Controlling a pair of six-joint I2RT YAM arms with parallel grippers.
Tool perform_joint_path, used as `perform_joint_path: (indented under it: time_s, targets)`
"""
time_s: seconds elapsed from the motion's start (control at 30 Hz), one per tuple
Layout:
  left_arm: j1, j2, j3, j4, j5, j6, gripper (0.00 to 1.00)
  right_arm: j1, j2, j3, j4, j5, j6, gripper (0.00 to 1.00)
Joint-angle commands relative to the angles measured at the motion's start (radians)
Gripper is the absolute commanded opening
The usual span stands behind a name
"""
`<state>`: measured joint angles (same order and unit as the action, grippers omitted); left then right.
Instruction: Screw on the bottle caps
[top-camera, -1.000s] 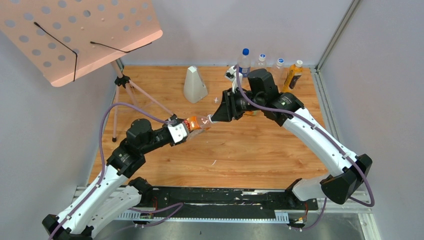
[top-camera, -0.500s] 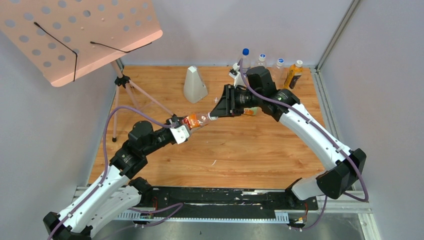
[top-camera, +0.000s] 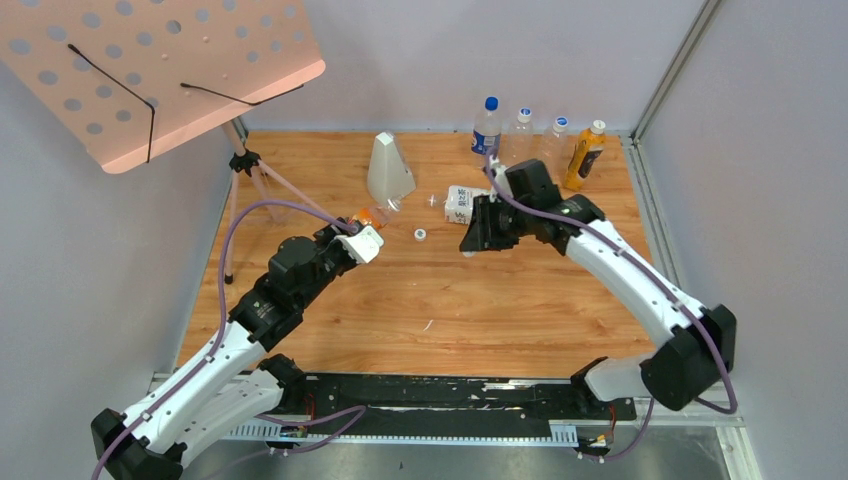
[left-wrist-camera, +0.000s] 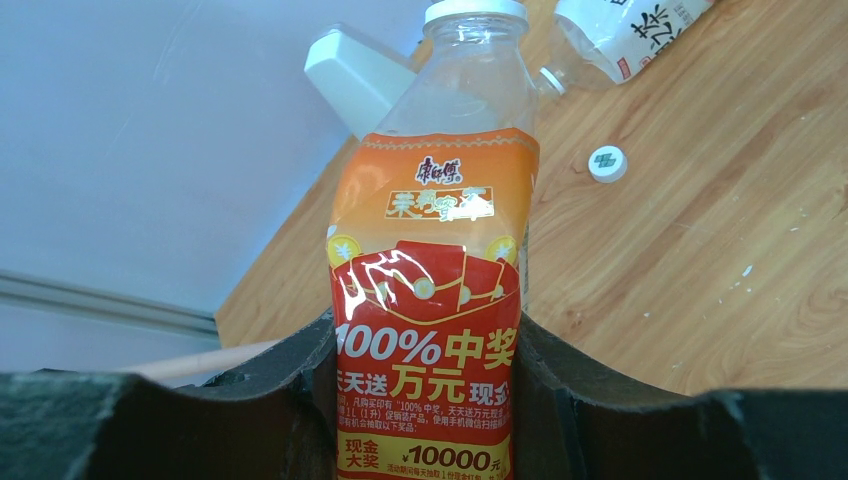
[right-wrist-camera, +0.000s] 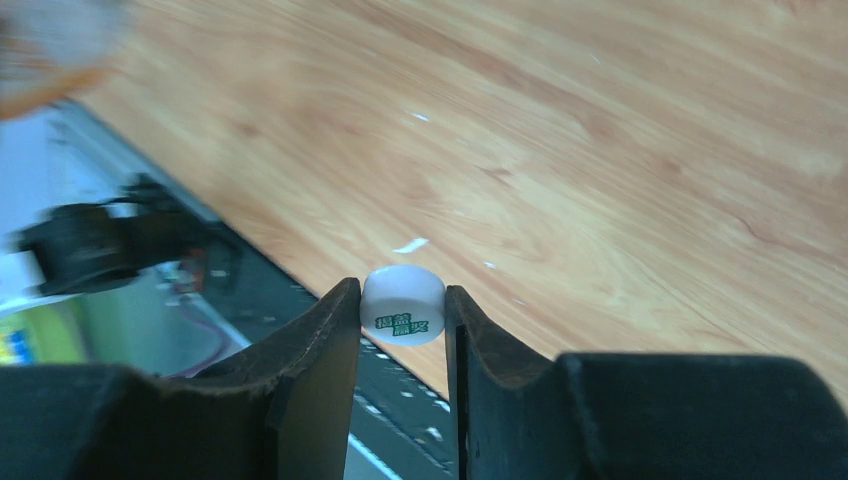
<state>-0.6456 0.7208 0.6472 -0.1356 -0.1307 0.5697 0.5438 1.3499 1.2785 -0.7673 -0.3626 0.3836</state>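
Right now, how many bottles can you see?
6: back row of four, lying bottle on the table, orange-labelled bottle in the left gripper. Others may hide behind arms.

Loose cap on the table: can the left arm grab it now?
Probably not: the left gripper is shut on the orange-labelled bottle. The loose cap itself lies uncovered on the table.

Wood table (top-camera: 480, 300) boxed in by plain grey walls (top-camera: 420, 50).
Tabletop is orange-brown plank grain with small white flecks. Walls pale grey on the left, back and right; metal post (top-camera: 680, 65) in the back right corner. Pink perforated music stand (top-camera: 170, 70) overhangs back left, its tripod legs (top-camera: 262, 190) spread over the table's left side. Black rail (top-camera: 450, 392) along the near edge. Light flat, even.
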Motion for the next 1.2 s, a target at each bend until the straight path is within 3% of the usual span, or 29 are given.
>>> perform_joint_path:
  time_s: [0.0, 0.27, 0.53, 0.9, 1.17]
  targets:
    - [0.0, -0.027, -0.005, 0.067, -0.024, -0.022, 0.0, 0.078, 0.126, -0.068, -0.018, 0.213, -0.059, 0.12]
    - [-0.001, -0.07, -0.035, 0.105, -0.026, -0.023, 0.0, 0.175, 0.337, -0.097, 0.073, 0.352, -0.03, 0.18]
    - [0.0, -0.073, -0.04, 0.112, -0.02, -0.025, 0.0, 0.228, 0.444, -0.115, 0.106, 0.442, -0.02, 0.29]
    - [0.0, -0.077, -0.046, 0.113, -0.017, -0.03, 0.0, 0.264, 0.436, -0.126, 0.103, 0.45, -0.103, 0.55]
    - [-0.001, -0.081, -0.049, 0.111, -0.02, -0.025, 0.0, 0.268, 0.405, -0.144, 0.102, 0.413, -0.236, 0.53]
